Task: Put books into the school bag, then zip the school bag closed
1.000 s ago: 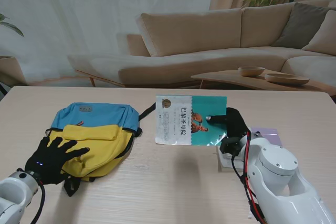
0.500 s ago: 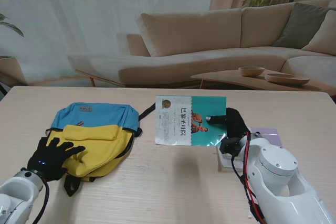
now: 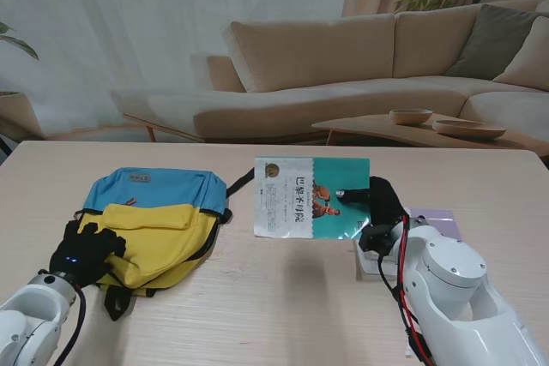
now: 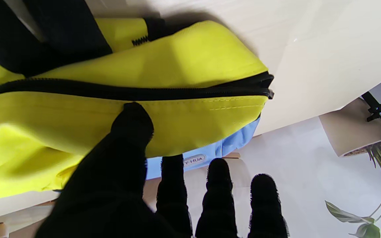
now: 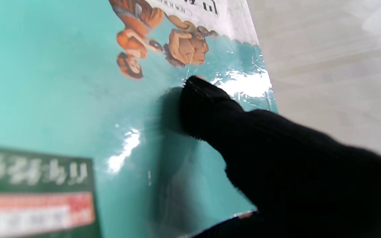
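Observation:
The blue and yellow school bag (image 3: 159, 216) lies flat on the table's left side. My left hand (image 3: 84, 250), in a black glove, sits at the bag's near left edge. In the left wrist view its thumb (image 4: 132, 124) rests on the yellow fabric (image 4: 193, 122) just beside a black zipper line (image 4: 127, 93). The other fingers (image 4: 217, 185) are straight, apart and hold nothing. My right hand (image 3: 377, 203) is shut on a teal book (image 3: 313, 197), held off the table right of the bag. Its thumb (image 5: 207, 102) presses on the glossy cover (image 5: 61, 82).
A pale purple book (image 3: 436, 220) and a white block (image 3: 369, 261) lie on the table under my right forearm. A black bag strap (image 3: 241, 184) trails toward the held book. Beyond the far table edge stand a sofa (image 3: 343, 57) and a low table with bowls (image 3: 412, 116).
My left hand has shifted only slightly at the bag's near left edge, its spread fingers drawing in. The right hand and the book have not moved.

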Tool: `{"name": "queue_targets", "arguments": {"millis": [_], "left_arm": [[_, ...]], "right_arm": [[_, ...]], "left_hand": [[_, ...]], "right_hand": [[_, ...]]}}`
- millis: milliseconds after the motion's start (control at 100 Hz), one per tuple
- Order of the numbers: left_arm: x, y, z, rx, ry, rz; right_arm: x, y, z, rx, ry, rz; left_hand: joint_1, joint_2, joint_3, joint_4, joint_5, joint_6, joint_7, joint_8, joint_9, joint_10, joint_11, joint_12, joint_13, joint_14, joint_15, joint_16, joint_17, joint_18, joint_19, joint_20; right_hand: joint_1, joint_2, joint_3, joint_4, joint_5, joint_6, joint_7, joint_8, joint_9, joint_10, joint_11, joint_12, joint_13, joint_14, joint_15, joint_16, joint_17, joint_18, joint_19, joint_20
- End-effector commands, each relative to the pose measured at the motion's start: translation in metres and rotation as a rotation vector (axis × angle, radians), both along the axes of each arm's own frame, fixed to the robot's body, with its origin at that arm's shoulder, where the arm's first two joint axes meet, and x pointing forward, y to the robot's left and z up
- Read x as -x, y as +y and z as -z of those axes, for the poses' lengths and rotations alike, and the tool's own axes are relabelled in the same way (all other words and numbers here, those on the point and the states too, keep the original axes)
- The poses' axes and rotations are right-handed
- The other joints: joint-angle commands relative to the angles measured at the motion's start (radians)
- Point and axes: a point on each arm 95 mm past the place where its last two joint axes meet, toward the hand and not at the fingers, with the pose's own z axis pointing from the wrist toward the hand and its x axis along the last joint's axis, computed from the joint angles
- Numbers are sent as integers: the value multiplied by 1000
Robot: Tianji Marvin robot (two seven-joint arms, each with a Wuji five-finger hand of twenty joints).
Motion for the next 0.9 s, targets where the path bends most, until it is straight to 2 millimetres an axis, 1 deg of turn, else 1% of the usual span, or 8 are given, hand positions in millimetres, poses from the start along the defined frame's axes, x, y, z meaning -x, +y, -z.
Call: {"name": "queue_targets", "arguments": {"millis": [0, 300, 400, 570, 590, 630, 700, 890], "left_arm": [[1, -2, -1, 30, -3, -11], [-2, -6, -16, 140, -90, -6], [-3, -10, -23, 173, -115, 2], [-5, -17, -36, 239, -141, 23], [-6, -19, -38, 249, -145, 25], [-7, -21, -41, 272, -149, 28], [-8, -25, -47, 314, -147, 32], [-12, -40, -63, 431, -163, 44]], "right_arm": [[1, 5, -1, -15, -8, -18], [2, 6, -1, -5, -7, -18], [2, 6, -1, 5, -7, -21], [3, 7, -1, 26, -1, -33], [3, 7, -1, 28, 0, -34], [3, 8, -1, 30, 4, -35], [3, 8, -1, 37, 10, -42], [3, 10, -1, 79, 32, -60]], "left_hand": [[80, 64, -51, 11, 55, -26, 84, 56, 18, 23, 13, 9, 21, 27, 18, 16, -17, 39, 40, -21], [123, 76, -92, 23, 136, -92, 133, 182, 146, 27, 42, 24, 137, 60, 78, 42, 36, 75, 146, 5], [121, 72, -85, 21, 153, -104, 109, 222, 244, 52, 37, 198, 211, 83, 133, 70, 81, 96, 267, 20], [134, 73, -84, 21, 162, -98, 108, 254, 432, 88, 16, 283, 340, 137, 233, 105, 166, 122, 443, 48], [134, 72, -85, 21, 164, -96, 108, 258, 466, 76, 23, 293, 364, 147, 256, 114, 182, 125, 471, 54], [137, 73, -86, 20, 166, -95, 105, 262, 514, 99, 53, 303, 420, 169, 307, 134, 221, 139, 528, 67], [153, 81, -100, 22, 162, -84, 106, 278, 567, 101, 130, 287, 483, 197, 379, 157, 272, 165, 619, 81], [173, 79, -104, 25, 164, -51, 108, 288, 631, 123, 304, 289, 612, 242, 549, 217, 379, 228, 767, 135]], "right_hand": [[121, 75, 135, -5, 206, -173, 175, 125, 3, 6, 32, 8, 66, -2, 24, 2, 47, -2, 28, -14], [119, 83, 131, -5, 198, -174, 168, 124, 0, 8, 31, 3, 66, 0, 25, 2, 45, -6, 29, -14], [119, 86, 128, -5, 194, -175, 165, 122, -3, 9, 31, 2, 65, 1, 25, 2, 49, -5, 33, -13], [120, 88, 126, -4, 190, -173, 160, 116, -4, 14, 33, -3, 67, 3, 30, 3, 51, -9, 36, -13], [120, 89, 126, -4, 190, -173, 160, 116, -5, 14, 33, -3, 68, 3, 30, 3, 53, -9, 38, -12], [121, 88, 126, -4, 190, -173, 161, 115, -6, 15, 34, -4, 68, 5, 32, 4, 53, -10, 40, -12], [121, 88, 126, -4, 188, -171, 160, 114, -8, 16, 35, -5, 67, 5, 35, 4, 53, -10, 42, -11], [120, 89, 126, -4, 185, -167, 161, 110, -8, 20, 39, -9, 68, 7, 41, 5, 56, -15, 49, -10]]}}
